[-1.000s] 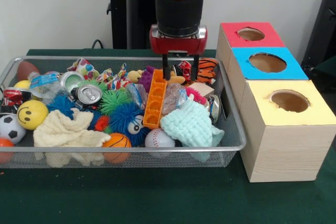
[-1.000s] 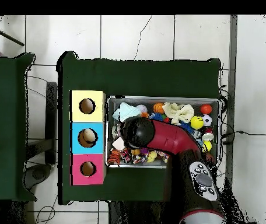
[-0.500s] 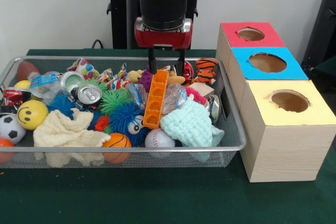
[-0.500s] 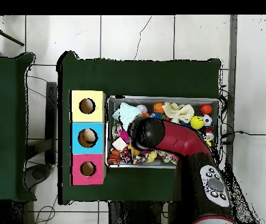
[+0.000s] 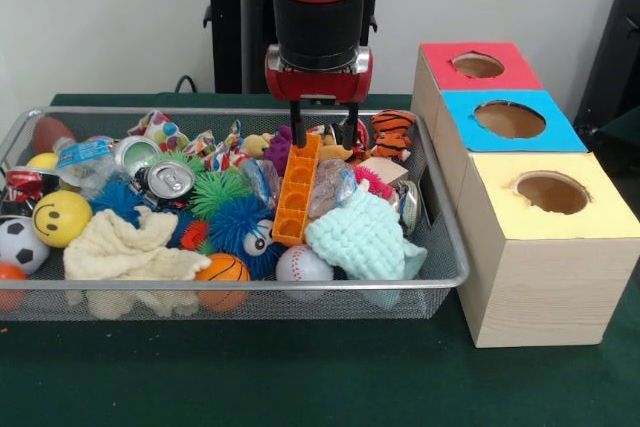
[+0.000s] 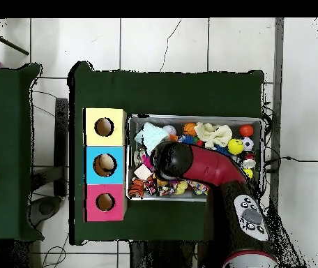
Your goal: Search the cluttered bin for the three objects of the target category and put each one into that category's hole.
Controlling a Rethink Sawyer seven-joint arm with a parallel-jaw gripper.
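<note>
My gripper (image 5: 323,133) hangs open and empty over the back middle of the wire bin (image 5: 250,285). Its fingertips flank the top end of an upright orange block (image 5: 296,190). A teal knitted cloth (image 5: 365,237) lies to the right of the block, and a tiger-striped toy (image 5: 394,129) sits behind it. Spiky blue (image 5: 240,222) and green (image 5: 215,190) balls, a baseball (image 5: 302,264), a basketball (image 5: 222,269), a cream cloth (image 5: 125,252) and a crushed can (image 5: 168,179) fill the bin. In the overhead view the arm (image 6: 172,160) hides the gripper.
Three boxes stand in a row right of the bin, with a red-top hole (image 5: 478,65), a blue-top hole (image 5: 510,119) and a yellow-top hole (image 5: 551,192). A smiley ball (image 5: 60,217) and a soccer ball (image 5: 20,244) lie at the bin's left end.
The gripper rose and shifted left from beside the tiger toy, then came slightly back right and down over the orange block's top. It stayed open and empty.
</note>
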